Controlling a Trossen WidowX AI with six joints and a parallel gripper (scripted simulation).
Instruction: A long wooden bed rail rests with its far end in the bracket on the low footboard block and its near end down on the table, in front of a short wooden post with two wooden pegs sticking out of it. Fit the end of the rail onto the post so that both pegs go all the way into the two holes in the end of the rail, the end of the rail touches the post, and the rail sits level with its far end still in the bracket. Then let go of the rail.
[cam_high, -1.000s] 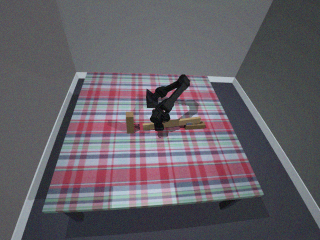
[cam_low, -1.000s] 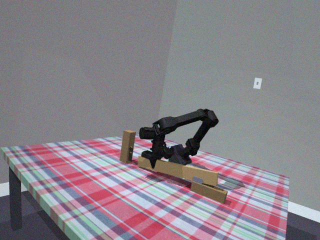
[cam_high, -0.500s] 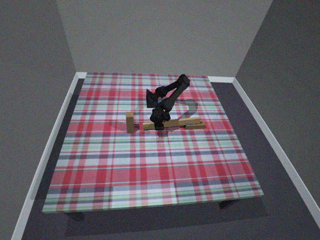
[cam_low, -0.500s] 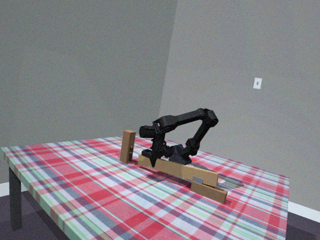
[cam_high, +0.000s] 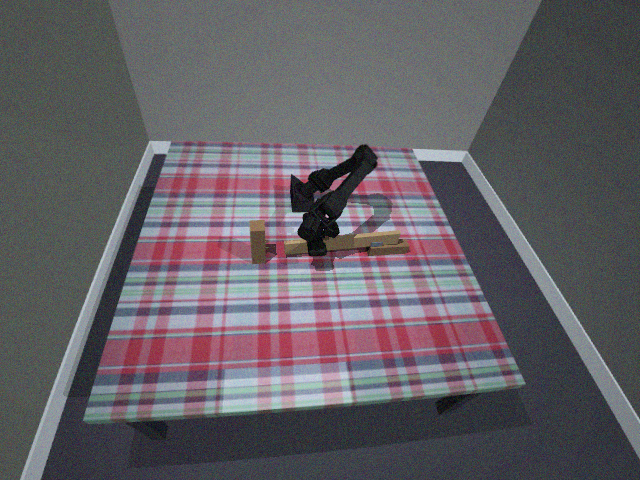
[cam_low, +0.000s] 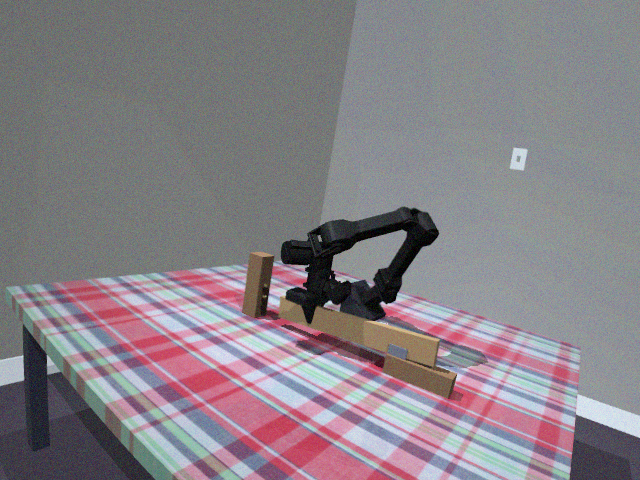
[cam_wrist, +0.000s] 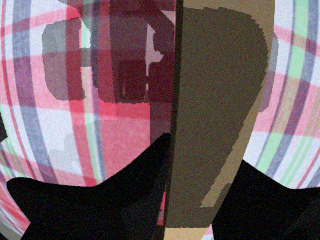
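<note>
The long wooden rail (cam_high: 343, 242) (cam_low: 346, 324) (cam_wrist: 215, 100) is raised at its near end, with a gap above its shadow. My gripper (cam_high: 316, 249) (cam_low: 309, 312) (cam_wrist: 205, 160) is shut on the rail near that end, one finger on each side. The upright wooden post (cam_high: 257, 245) (cam_low: 256, 286) stands beyond the near end, with a gap between them. The pegs (cam_low: 265, 292) show small on its rail-facing side. The far end of the rail rests at the grey bracket (cam_high: 376, 244) (cam_low: 397, 351) on the low footboard block (cam_high: 390, 250) (cam_low: 416, 374). The holes are hidden. Exact levelness is hard to tell.
The arm's base (cam_high: 301, 195) (cam_low: 361, 302) stands behind the rail, and its links (cam_high: 356, 173) (cam_low: 382, 223) arch above the table. A plaid cloth (cam_high: 289, 330) (cam_low: 206, 372) covers the table. Shadows of the arm and rail fall on it.
</note>
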